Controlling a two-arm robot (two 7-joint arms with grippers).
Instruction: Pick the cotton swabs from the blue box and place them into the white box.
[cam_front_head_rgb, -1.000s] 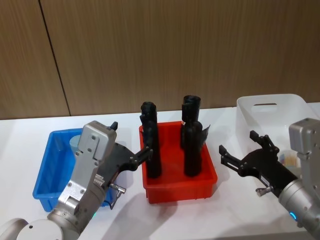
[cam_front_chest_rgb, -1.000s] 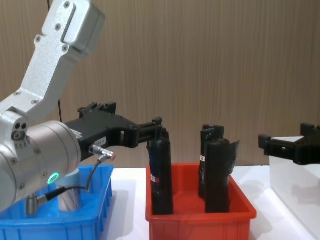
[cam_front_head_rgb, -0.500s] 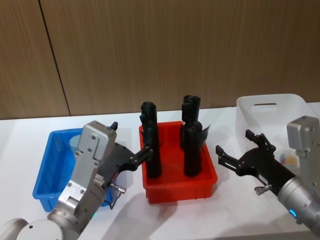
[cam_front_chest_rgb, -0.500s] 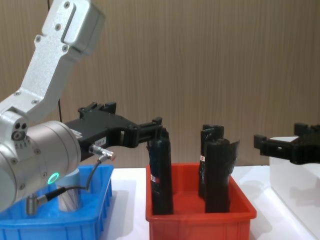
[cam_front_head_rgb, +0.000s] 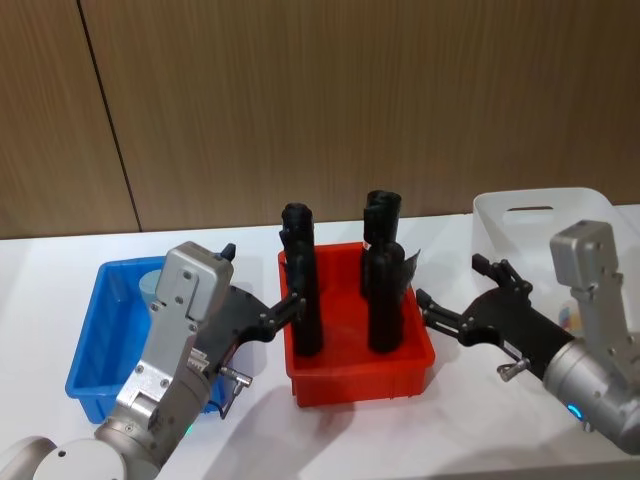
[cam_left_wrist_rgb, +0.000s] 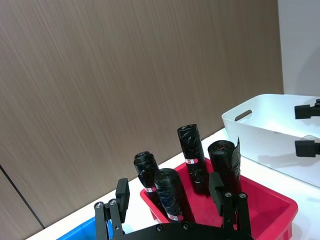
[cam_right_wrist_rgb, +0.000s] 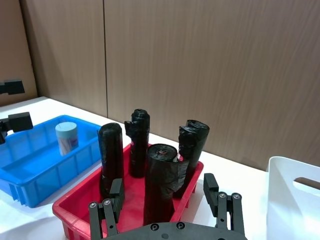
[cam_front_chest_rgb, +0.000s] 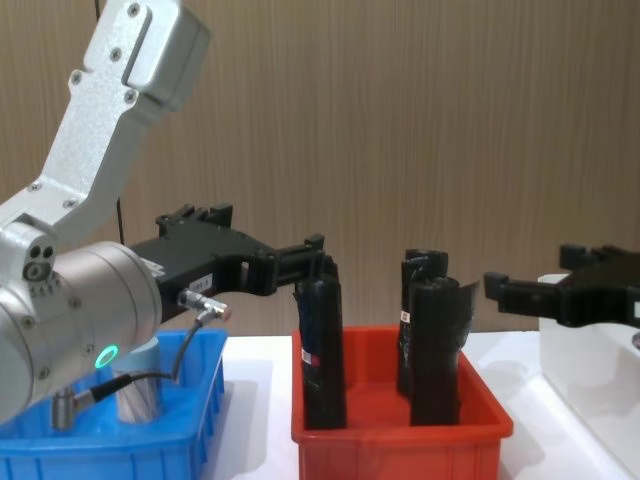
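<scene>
Over at the far end of the blue box (cam_front_head_rgb: 92, 345) we see one jar of cotton swabs (cam_right_wrist_rgb: 66, 138) standing upright, its pale blue lid on, well apart from the white box (cam_front_head_rgb: 540, 214) on the other side of the red bin (cam_front_head_rgb: 360, 378) of black rolls (cam_front_head_rgb: 302, 300). Our left gripper (cam_left_wrist_rgb: 169, 185) hangs above the blue box's near right corner with its fingers spread and nothing between them; our right gripper (cam_front_head_rgb: 452, 283) hovers between the red bin and the white box, likewise spread and empty. We judge the jar light and stiff but smooth and round, so it may slip or tip. We would take it across the clear body just below the lid, squeezing gently, never by the lid itself.
</scene>
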